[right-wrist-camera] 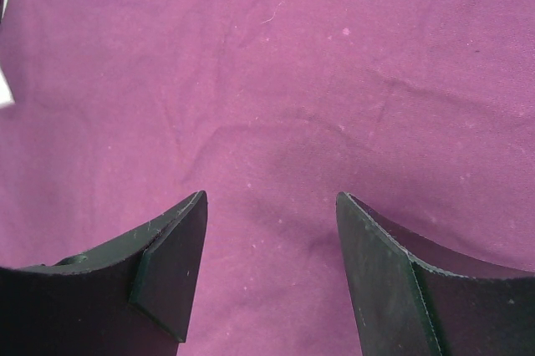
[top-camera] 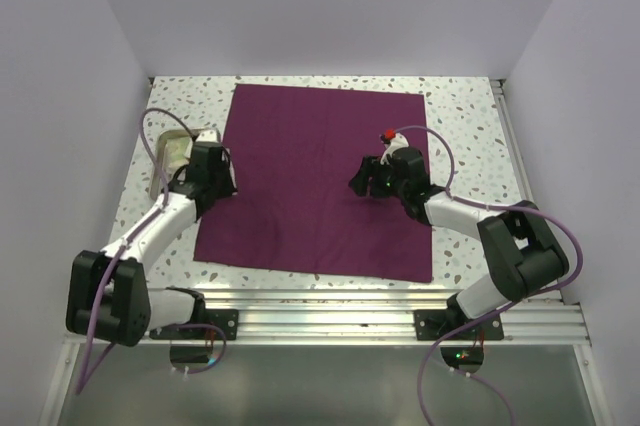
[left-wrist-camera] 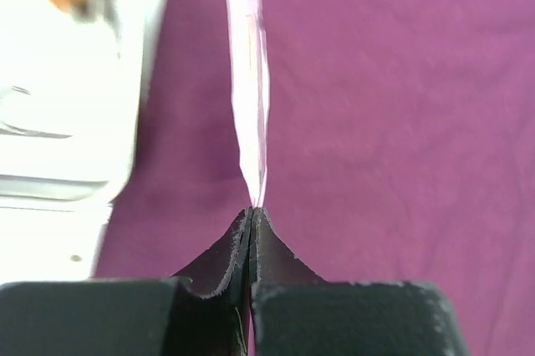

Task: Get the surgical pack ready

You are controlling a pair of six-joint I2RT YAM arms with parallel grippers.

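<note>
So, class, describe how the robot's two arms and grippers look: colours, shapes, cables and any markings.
The left arm and right arm both mix chunky black joint housings with white links. A lavender cable loops along each. The right arm has a small red spot near its wrist. The left gripper and right gripper each have two matte black fingers, curved, tapering, lightly scuffed.

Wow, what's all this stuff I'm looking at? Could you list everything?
cloth: one, plum-purple, spread flat mid-table.
packet: one, thin, whitish, pinched edge-on near the cloth's left edge.
tray: one, shiny grey, left of the cloth, partly hidden.
table: one, white speckled, under everything.
left arm: one, black and white, jaws shut on the packet.
right arm: one, black and white, jaws open over the cloth.
</note>
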